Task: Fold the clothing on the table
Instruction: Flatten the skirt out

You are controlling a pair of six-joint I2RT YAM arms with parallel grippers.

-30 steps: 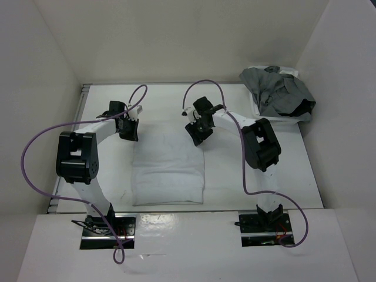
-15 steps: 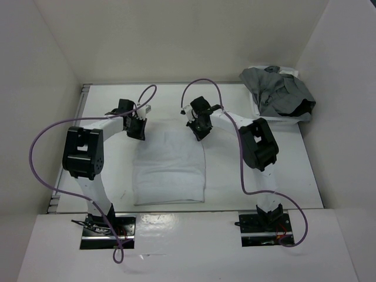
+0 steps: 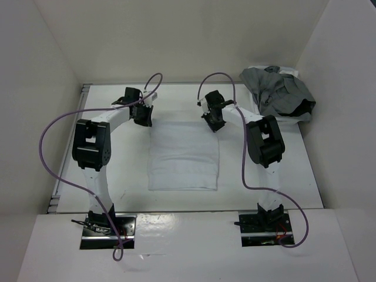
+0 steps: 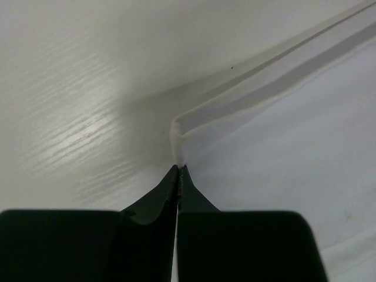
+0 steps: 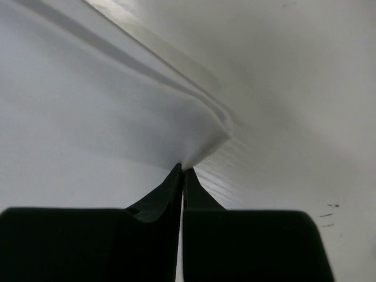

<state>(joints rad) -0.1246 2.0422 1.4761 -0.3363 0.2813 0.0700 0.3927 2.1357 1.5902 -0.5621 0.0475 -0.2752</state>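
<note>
Clothing [image 3: 183,155] — white, folded into a rectangle — is lying centred on the table [image 3: 294,170], long axis running 6 to 12 o'clock. Left gripper [image 3: 143,114] is pinching its 11 o'clock corner, right gripper [image 3: 214,121] the 1 o'clock corner, both clamped on cloth. Bulk is lying toward 6 from both, arms equally near — next fold prob. needing a joint carry that way.

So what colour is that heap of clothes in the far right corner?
The heap is grey, with a dark patch; top view shows it best.
</note>
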